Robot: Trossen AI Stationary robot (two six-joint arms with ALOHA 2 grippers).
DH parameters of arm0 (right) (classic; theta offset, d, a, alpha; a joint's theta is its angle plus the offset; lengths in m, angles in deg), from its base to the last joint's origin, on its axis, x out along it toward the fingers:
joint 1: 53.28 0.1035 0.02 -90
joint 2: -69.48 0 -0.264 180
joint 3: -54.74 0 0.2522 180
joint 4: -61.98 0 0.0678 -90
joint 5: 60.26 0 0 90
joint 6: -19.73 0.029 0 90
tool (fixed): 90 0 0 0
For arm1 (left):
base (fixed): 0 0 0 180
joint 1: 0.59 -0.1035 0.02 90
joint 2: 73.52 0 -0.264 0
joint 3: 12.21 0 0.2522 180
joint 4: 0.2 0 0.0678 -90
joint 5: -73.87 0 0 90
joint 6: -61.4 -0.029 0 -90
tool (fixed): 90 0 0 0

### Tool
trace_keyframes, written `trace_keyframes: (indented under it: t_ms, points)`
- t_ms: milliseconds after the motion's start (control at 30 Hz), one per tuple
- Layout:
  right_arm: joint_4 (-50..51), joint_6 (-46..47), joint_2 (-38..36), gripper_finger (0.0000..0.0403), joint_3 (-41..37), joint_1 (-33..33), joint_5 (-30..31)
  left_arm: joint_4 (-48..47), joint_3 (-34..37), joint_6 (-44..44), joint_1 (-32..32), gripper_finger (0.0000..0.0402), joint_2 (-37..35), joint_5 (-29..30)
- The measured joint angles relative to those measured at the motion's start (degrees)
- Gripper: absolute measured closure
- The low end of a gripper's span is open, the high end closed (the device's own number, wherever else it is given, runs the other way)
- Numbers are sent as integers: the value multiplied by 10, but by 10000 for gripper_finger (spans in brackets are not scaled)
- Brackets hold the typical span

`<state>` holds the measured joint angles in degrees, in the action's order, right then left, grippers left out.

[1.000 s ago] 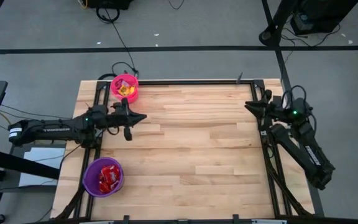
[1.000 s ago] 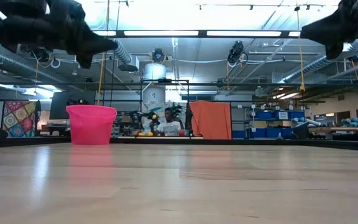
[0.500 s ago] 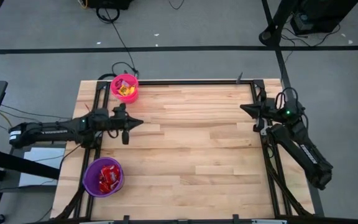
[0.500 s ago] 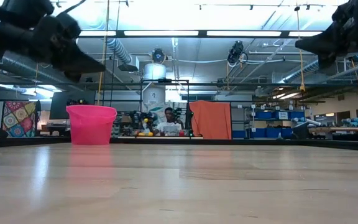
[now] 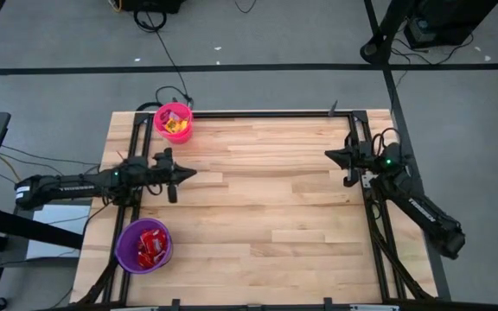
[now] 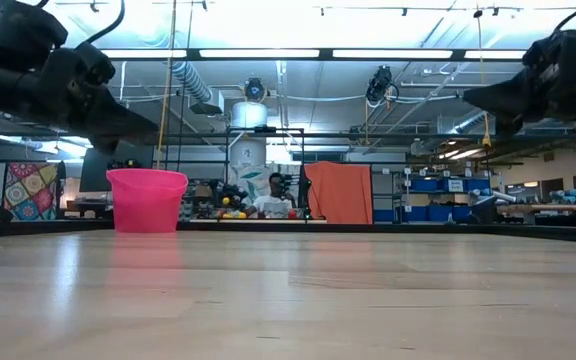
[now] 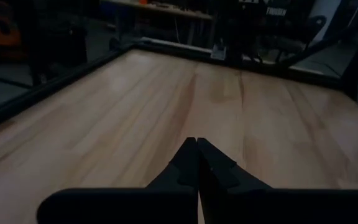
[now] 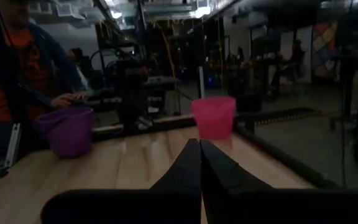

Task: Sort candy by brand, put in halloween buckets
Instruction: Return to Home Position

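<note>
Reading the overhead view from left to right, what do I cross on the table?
Purple bucket → pink bucket → left gripper, jaws shut → right gripper, jaws shut.

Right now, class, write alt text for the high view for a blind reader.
Red candy lies in the purple bucket and yellow candy in the pink bucket, both at the table's left edge. The left claw and right claw hover shut, empty.
</note>
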<state>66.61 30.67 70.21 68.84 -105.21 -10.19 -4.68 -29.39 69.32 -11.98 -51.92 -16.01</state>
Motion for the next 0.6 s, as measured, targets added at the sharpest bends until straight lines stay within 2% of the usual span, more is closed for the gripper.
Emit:
trace_keyframes:
  t_ms: [333, 467, 600]
  points:
    - [-2, -19, 0, 401, 0, 33, 41, 7, 0, -3, 38, 401, -19, 21]
    - [-1, -20, 0, 401, 0, 35, 41, -16, 0, -15, 63, 401, -67, 39]
    - [2, -19, 0, 400, 0, 34, 41, -79, 0, -2, 87, 401, -126, 59]
